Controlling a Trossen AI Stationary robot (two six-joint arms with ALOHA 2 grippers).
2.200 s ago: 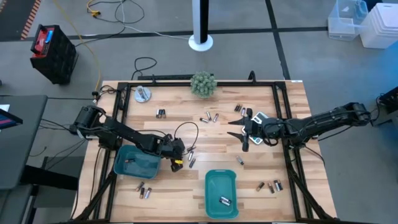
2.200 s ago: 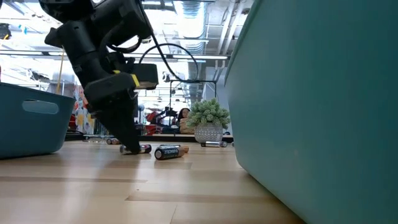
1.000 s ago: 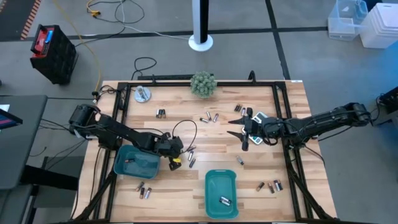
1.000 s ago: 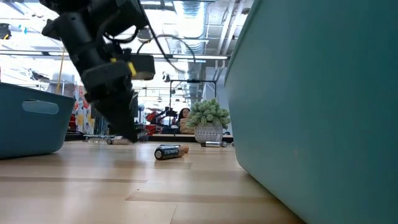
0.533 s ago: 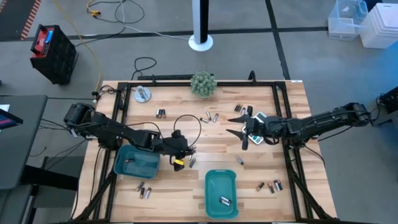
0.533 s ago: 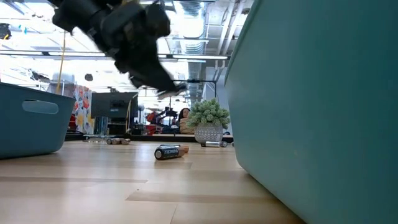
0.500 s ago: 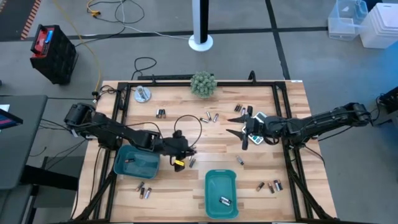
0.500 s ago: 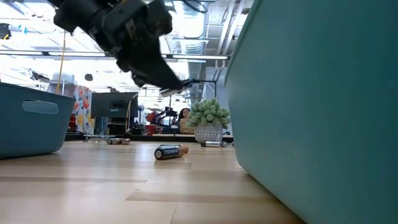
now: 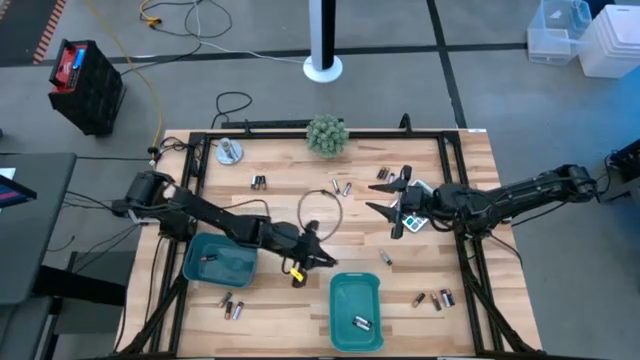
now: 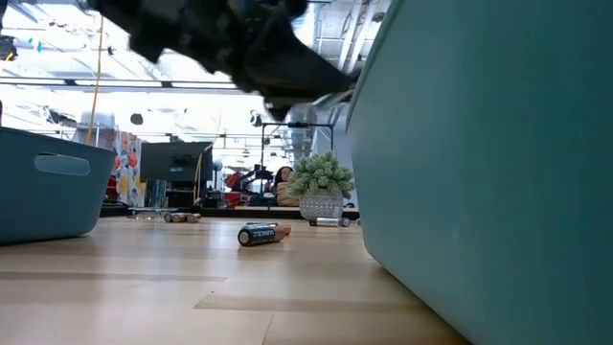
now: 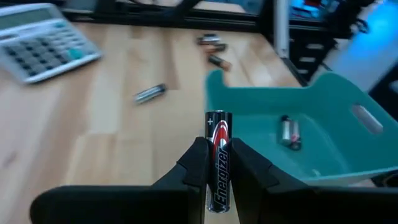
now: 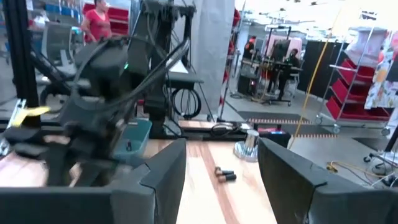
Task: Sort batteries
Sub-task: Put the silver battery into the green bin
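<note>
My left gripper (image 9: 322, 258) hangs over the middle of the table, just left of the near teal tray (image 9: 372, 290), shut on a dark battery with a red band (image 11: 218, 127). That tray (image 11: 323, 106) holds batteries (image 11: 289, 132). A second teal tray (image 9: 235, 268) at the near left holds one battery (image 9: 208, 258). More batteries (image 9: 259, 182) lie scattered on the wood, one of them seen in the low view (image 10: 261, 234). My right gripper (image 9: 388, 208) stands open at the middle right, its fingers (image 12: 165, 168) with nothing between them. My left gripper pinches the dark battery's long sides (image 11: 216, 167) between its two fingers. The battery lies along the fingers, and its plus end (image 11: 218, 116) sticks out past the fingertips. It is lifted clear of the table, close to the near tray's rim.
A grey calculator (image 11: 43, 40) lies on the wood beside my right gripper. A small potted plant (image 9: 327, 134) stands at the far edge, a small metal object (image 9: 230, 152) at the far left. A black frame (image 9: 320, 127) borders the table. Loose batteries lie near the front right (image 9: 432, 299) and front left (image 9: 232, 307).
My left gripper has risen from the table with the dark battery and gone toward the table's right edge, up to the near teal tray. It has tipped from pointing down to nearly level. The battery has been lifted clear of the wood.
</note>
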